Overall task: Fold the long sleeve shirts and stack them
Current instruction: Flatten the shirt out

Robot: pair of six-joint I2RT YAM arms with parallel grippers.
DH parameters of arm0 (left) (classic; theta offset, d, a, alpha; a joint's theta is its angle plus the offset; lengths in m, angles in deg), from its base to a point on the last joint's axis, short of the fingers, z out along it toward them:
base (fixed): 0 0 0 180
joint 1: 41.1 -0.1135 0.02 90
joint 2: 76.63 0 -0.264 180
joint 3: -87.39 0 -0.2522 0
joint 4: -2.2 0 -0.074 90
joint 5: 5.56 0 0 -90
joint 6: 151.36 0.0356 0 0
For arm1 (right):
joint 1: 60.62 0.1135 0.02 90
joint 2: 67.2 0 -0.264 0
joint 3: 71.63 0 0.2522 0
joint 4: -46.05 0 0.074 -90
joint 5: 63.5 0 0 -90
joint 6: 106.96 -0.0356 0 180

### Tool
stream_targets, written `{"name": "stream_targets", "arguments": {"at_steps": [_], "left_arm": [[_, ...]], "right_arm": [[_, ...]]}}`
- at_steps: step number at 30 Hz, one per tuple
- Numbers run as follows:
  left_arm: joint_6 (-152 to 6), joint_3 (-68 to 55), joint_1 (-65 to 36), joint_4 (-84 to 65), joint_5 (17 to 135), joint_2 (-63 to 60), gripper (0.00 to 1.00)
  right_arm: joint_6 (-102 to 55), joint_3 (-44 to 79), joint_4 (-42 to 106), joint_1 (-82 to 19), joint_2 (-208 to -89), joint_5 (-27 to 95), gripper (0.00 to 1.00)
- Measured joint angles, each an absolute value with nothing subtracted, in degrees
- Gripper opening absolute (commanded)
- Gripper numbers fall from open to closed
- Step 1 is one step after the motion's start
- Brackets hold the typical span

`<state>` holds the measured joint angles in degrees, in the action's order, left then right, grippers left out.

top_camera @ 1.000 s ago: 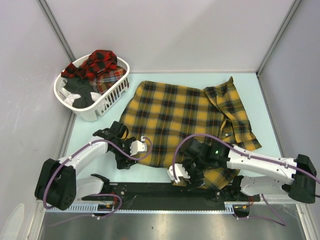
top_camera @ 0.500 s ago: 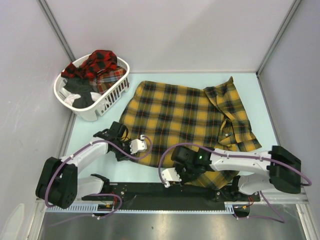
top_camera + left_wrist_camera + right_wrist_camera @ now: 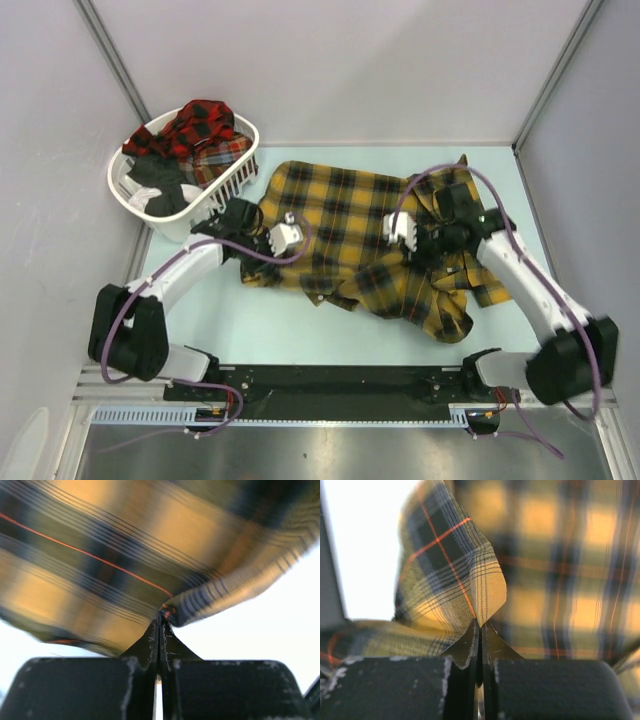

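Yellow shirt (image 3: 340, 210) lies bunched on the desk (image 3: 290, 330).
Left jaws and right jaws each pinch its cloth edge, clamped tight.

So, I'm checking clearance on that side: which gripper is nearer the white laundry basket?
Left. The left gripper, shut on the yellow shirt, sits close beside the basket. The right gripper pinches the same shirt on its other side, well away from the basket.

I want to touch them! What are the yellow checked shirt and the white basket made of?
Yellow plaid shirt: woven cloth, probably cotton flannel, matte; it drapes, wrinkles, and threads show close up. Laundry basket: looks like hard white plastic, smooth, with moulded slots in its wall.
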<state>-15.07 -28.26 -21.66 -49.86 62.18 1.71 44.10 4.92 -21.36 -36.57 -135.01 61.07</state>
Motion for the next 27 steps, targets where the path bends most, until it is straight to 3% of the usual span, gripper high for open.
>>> {"name": "stream_targets", "arguments": {"at_steps": [6,9,10,13,14,20,27], "left_arm": [[-21.4,-14.6,-22.3,-47.6,64.3,11.3,0.0],[-24.0,-9.5,-22.9,-45.5,67.5,17.7,0.0],[-24.6,-8.1,-23.1,-45.2,68.5,19.8,0.0],[-25.7,-5.7,-23.7,-44.5,70.6,24.2,0.0],[-25.9,-5.4,-23.8,-44.4,70.9,25.4,0.0],[-27.9,-4.1,-23.8,-44.2,71.8,30.0,0.0],[-29.2,-3.7,-23.8,-44.2,71.5,31.2,0.0]], "right_arm": [[51.1,11.7,-23.5,-52.7,-152.6,65.1,0.0],[50.8,15.2,-21.4,-54.1,-158.0,64.8,0.19],[50.4,16.4,-21.0,-54.2,-159.6,64.3,0.39],[48.7,20.6,-20.8,-54.2,-162.5,62.7,0.65],[48.2,21.6,-21.0,-54.2,-162.6,62.3,0.68],[45.3,22.4,-23.6,-50.0,-153.7,62.6,0.65],[37.7,9.7,-15.9,-22.9,-141.5,63.3,0.61]]}}
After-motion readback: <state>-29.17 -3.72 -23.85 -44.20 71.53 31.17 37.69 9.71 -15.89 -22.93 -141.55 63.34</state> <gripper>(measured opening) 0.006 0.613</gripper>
